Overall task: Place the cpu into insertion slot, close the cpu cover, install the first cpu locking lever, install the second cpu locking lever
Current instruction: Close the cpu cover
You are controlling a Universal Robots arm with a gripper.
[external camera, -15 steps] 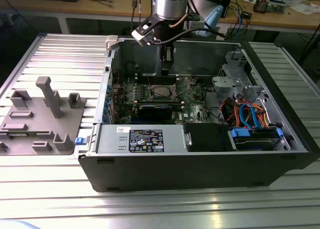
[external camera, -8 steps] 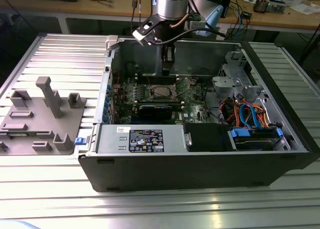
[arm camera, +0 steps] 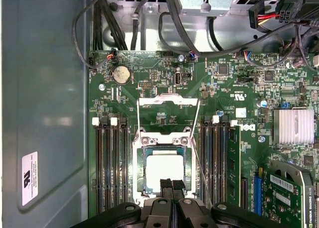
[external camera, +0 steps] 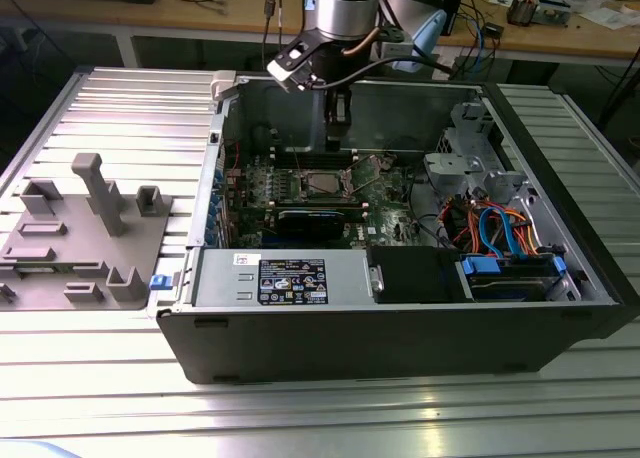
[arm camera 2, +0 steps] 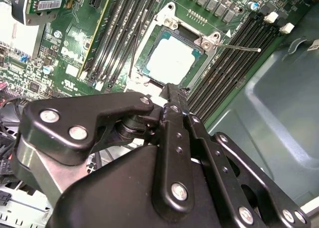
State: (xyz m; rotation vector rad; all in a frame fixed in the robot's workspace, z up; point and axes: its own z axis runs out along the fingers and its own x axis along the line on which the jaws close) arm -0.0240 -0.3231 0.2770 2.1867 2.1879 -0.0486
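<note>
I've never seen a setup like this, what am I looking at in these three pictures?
It's a robot arm reaching into an open computer case that lies on a ribbed metal table. One picture comes from a camera off the arm; the other two come from cameras riding near its wrist, facing the green motherboard. The cpu, the pale square chip, lies seated there, with the cpu cover flipped open beside it. The gripper hangs just over the chip, fingers together, holding nothing. A grey holder tray lies at the exterior view's left.
</note>
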